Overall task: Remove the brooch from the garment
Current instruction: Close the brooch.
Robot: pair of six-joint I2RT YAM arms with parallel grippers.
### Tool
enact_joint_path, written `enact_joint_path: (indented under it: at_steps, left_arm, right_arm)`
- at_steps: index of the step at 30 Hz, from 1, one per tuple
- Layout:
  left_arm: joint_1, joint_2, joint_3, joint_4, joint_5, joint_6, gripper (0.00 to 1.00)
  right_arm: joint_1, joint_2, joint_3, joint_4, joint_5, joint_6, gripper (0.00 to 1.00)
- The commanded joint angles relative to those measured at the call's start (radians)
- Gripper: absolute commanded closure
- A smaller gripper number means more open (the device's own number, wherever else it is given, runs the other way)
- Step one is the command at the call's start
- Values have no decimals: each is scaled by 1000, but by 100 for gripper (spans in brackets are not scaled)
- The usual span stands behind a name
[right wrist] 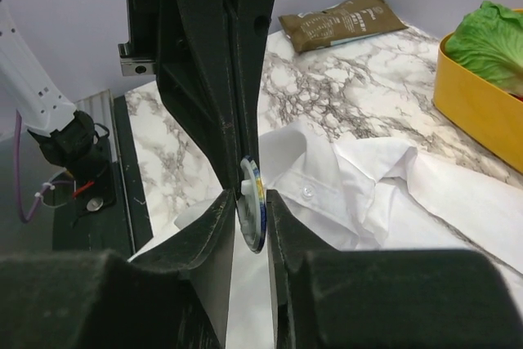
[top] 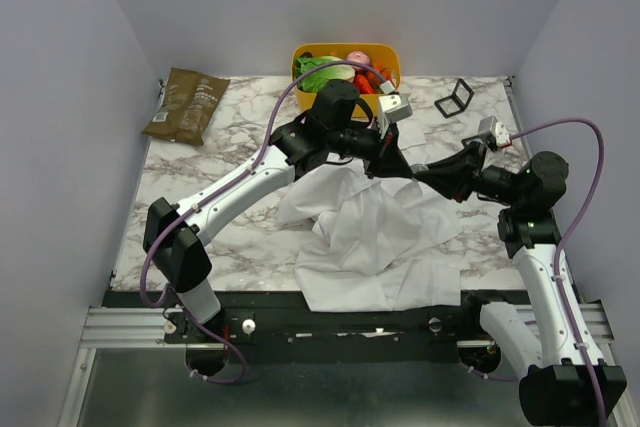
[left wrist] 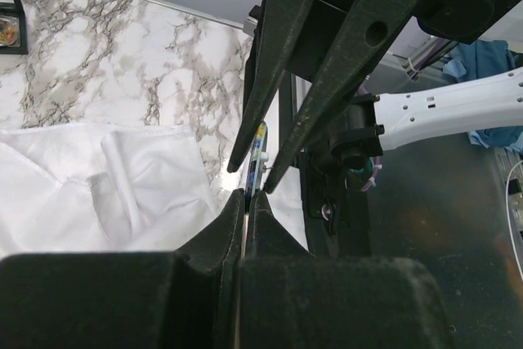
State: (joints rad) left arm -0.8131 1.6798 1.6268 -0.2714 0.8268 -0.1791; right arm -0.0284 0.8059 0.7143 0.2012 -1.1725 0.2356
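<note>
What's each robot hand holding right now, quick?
The left gripper: fingers closed, pinching the brooch.
The right gripper: fingers closing on the brooch.

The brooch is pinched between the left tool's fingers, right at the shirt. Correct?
Not quite. The left tool does have the brooch between its fingers, but well above the shirt. The right wrist view shows this.

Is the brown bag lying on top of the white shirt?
No, the brown bag lies in the far left corner, well apart from the white shirt bunched in the middle.
</note>
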Motion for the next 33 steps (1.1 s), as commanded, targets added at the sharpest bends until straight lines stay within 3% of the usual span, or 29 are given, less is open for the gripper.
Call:
enact_joint_path:
  at_steps: [1,4,33]
  left_arm:
    - [-6,-12,27,1,26,10,100]
    - [-5,-9,28,0,26,10,100]
    - [-23,-14,58,-43,12,47,100]
  right_arm:
    - [-7,-8,-12,9,11,-18,81]
    - [-8,-8,-10,3,14,-24,89]
    - [-24,-16,5,-42,163,-18,99]
